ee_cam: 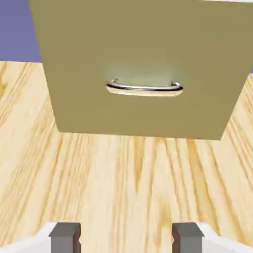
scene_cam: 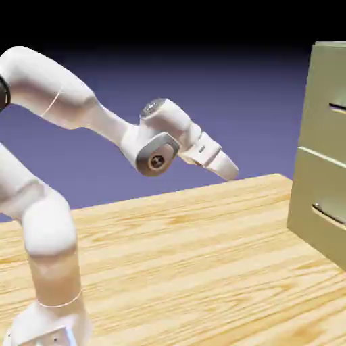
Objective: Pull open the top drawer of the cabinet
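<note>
One top drawer (scene_cam: 330, 108) is the task's thing, high on the cabinet (scene_cam: 324, 196), its handle (scene_cam: 338, 107) running crosswise. It lies well apart from the gripper (ee_cam: 126, 238), toward the exterior view's right and higher up. The lone arm's fingertips stand wide apart with nothing between them. The hand view probably shows the lower handle (ee_cam: 144, 90). No label is readable.

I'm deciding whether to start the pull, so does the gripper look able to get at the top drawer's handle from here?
Probably yes: the gripper stands open, and nothing shows between it and the top drawer's handle, though it still needs to reach across and higher.
</note>
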`<control>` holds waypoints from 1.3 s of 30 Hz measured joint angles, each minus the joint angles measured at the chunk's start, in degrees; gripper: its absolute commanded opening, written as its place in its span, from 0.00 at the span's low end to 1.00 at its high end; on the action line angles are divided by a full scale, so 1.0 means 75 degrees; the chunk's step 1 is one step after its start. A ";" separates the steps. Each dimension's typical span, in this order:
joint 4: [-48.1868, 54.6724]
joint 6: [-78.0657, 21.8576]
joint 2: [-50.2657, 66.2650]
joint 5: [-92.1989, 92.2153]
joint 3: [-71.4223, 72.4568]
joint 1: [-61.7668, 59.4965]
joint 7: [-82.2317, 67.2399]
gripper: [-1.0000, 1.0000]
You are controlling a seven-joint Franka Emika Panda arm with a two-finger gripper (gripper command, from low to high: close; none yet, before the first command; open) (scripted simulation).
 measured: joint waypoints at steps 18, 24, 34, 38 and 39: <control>0.2717 -0.0899 -0.1264 0.5351 0.3091 -0.4461 -0.5980 0.50; 0.3623 -0.1199 -0.1685 0.7135 0.4121 -0.5948 -0.7974 0.50; 0.5133 -0.1699 -0.2387 1.0108 0.5838 -0.8427 -1.1296 0.50; 0.5737 -0.1899 -0.2668 1.1298 0.6525 -0.9418 -1.2625 0.50; 0.5888 -0.1949 -0.2738 1.1595 0.6697 -0.9666 -1.2957 0.50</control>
